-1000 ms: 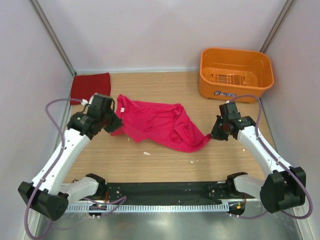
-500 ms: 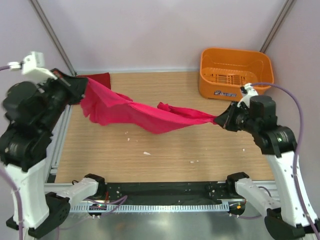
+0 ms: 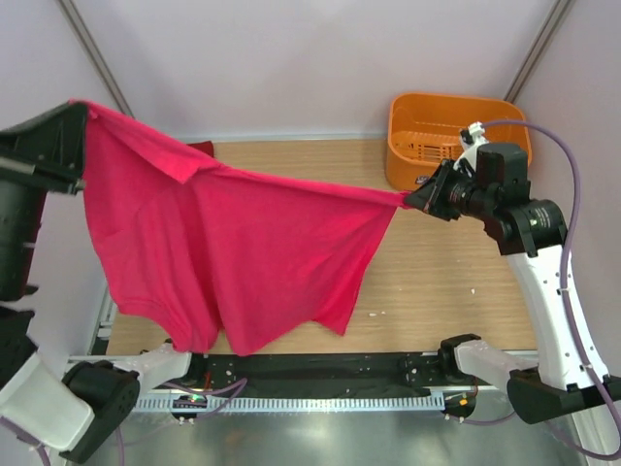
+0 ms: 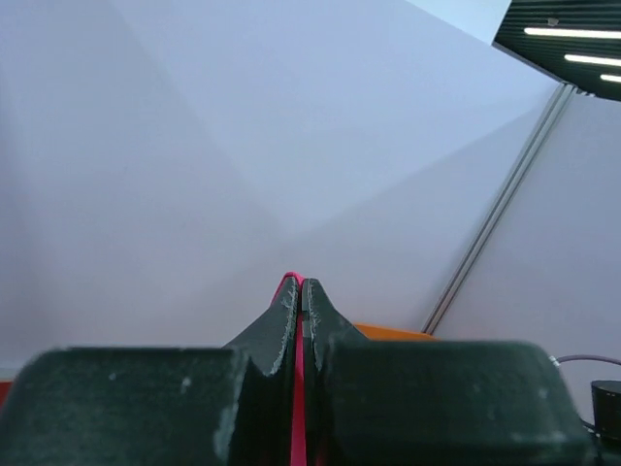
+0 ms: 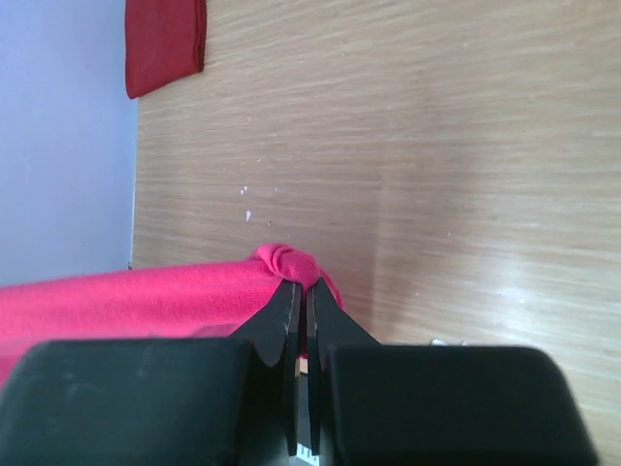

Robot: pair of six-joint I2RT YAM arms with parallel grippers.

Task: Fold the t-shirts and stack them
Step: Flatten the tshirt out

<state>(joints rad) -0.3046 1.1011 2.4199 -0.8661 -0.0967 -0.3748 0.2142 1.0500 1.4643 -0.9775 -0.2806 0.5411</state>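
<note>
Pink tee (image 3: 233,252) hanging in mid-air over the table, stretched between both arms
Left gripper (image 3: 83,109) and right gripper (image 3: 415,198) each pinch one top corner; light floppy cloth that sags, so corners and hems look best to grab

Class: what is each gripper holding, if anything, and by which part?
Both pinch the magenta t-shirt, spread between them: left gripper at one top corner, right gripper at the opposite, bunched corner.

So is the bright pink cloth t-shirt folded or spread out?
Spread out: the bright pink cloth t-shirt hangs open, stretched between the left gripper and right gripper.
</note>
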